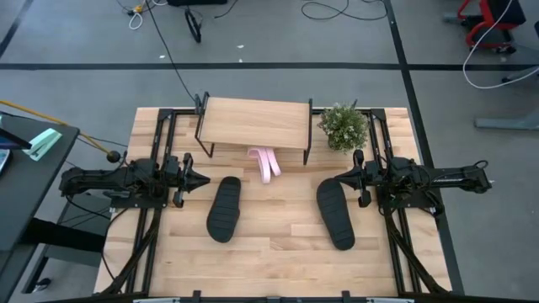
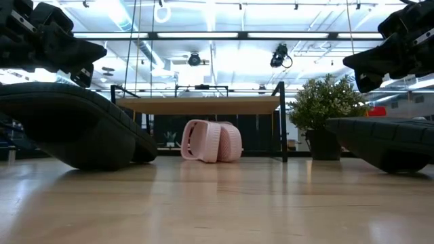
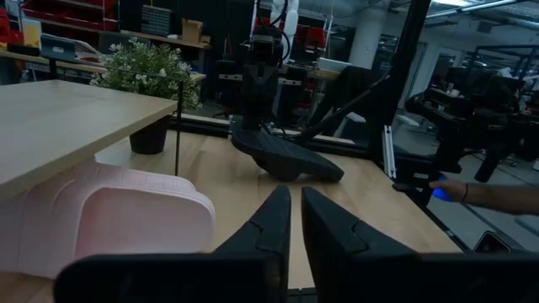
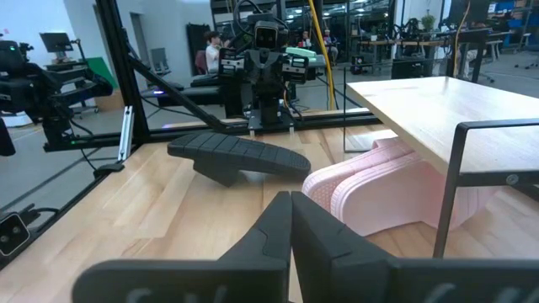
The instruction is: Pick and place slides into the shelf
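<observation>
Table [image 1: 278, 244]: light wood top carrying the shelf, the slides and a plant; an arm is mounted at each side.

Shelf [image 1: 255, 122]: low rack with a light wood board on thin black legs, standing at the far middle of the table; nothing lies on its board.

Pink slides [image 1: 264, 162]: two, close together and standing on edge rather than flat, under the near edge of the shelf and partly sticking out toward the near side; in the low view they sit between the shelf legs.

Left black slide [image 1: 224, 209]: lies sole up on the table, near of the shelf and left of centre, just right of the left gripper and apart from it.

Right black slide [image 1: 335, 214]: lies sole up on the table, right of centre, near and just left of the right gripper, not touching it.

Left gripper [image 1: 197, 179]: at the left side of the table, raised off the wood, pointing right; fingers closed, tips almost together, holding nothing.

Right gripper [image 1: 341, 178]: at the right side, raised, pointing left; fingers closed and empty.

Plant [image 1: 344, 126]: small potted green plant at the far right, just beside the shelf.
</observation>
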Motion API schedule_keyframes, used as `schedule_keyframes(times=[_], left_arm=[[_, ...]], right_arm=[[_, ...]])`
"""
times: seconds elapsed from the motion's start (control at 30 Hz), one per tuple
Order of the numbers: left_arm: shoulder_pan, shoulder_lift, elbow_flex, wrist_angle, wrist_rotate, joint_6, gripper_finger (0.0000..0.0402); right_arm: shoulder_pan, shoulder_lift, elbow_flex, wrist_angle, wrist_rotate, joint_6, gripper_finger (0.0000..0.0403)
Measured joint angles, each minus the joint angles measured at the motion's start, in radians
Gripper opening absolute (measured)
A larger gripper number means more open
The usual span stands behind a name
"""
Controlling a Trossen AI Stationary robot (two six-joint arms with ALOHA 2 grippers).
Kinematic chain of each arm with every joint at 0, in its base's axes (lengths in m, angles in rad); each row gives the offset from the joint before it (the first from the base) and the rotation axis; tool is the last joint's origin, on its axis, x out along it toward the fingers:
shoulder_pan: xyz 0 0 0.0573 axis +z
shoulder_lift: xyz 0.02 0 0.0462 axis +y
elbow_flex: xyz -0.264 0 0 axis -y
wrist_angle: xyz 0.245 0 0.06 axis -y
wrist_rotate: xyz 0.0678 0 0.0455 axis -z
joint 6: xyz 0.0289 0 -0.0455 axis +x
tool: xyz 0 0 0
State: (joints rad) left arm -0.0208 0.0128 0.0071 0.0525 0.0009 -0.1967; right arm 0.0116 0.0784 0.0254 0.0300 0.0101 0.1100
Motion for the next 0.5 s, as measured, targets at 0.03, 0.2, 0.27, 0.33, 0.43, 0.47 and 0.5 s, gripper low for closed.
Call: schedule_keyframes(times=[0.03, 0.2, 0.27, 0.33, 0.43, 0.47, 0.5], left_arm=[[0.0, 0.0, 0.0, 0.0, 0.0, 0.0, 0.004], [0.0, 0.0, 0.0, 0.0, 0.0, 0.0, 0.0035], [0.0, 0.0, 0.0, 0.0, 0.0, 0.0, 0.0032], [0.0, 0.0, 0.0, 0.0, 0.0, 0.0, 0.0029], [0.0, 0.0, 0.0, 0.0, 0.0, 0.0, 0.0028], [0.0, 0.0, 0.0, 0.0, 0.0, 0.0, 0.0029], [0.0, 0.0, 0.0, 0.0, 0.0, 0.0, 0.003]], right_arm=[[0.0, 0.0, 0.0, 0.0, 0.0, 0.0, 0.0014], [0.0, 0.0, 0.0, 0.0, 0.0, 0.0, 0.0014], [0.0, 0.0, 0.0, 0.0, 0.0, 0.0, 0.0014], [0.0, 0.0, 0.0, 0.0, 0.0, 0.0, 0.0014], [0.0, 0.0, 0.0, 0.0, 0.0, 0.0, 0.0014], [0.0, 0.0, 0.0, 0.0, 0.0, 0.0, 0.0014], [0.0, 0.0, 0.0, 0.0, 0.0, 0.0, 0.0014]])
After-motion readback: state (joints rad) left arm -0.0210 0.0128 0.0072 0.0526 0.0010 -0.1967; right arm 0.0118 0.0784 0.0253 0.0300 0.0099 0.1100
